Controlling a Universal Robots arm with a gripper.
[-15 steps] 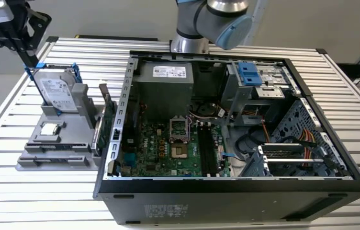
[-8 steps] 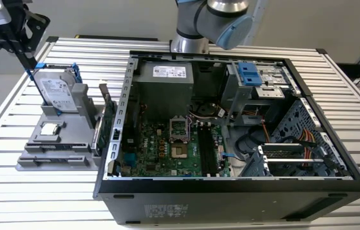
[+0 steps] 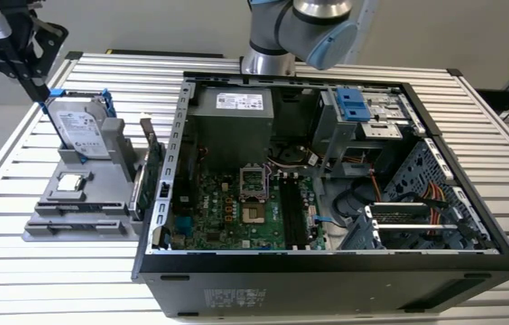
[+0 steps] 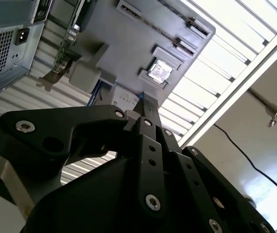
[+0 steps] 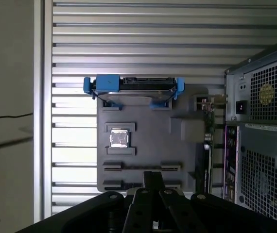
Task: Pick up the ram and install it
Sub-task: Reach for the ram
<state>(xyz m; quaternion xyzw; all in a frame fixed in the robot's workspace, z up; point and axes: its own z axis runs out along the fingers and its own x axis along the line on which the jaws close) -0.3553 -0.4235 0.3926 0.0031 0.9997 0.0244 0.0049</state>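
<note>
Black pincer (image 3: pixel 40 93), clenched empty, hovered beside the blue-framed hard drive (image 3: pixel 83 132); grey parts holder (image 3: pixel 78 223) stood on slatted metal tabletop (image 3: pixel 56 277).

The ram (image 5: pixel 142 167) shows in the first wrist view as a thin, dark, straight strip seen edge-on, in the lower centre of the frame. It stands on its long edge in a slot of a grey holder (image 5: pixel 187 160), running level across the frame. Its colour cannot be told here. Nothing grips it.
</note>
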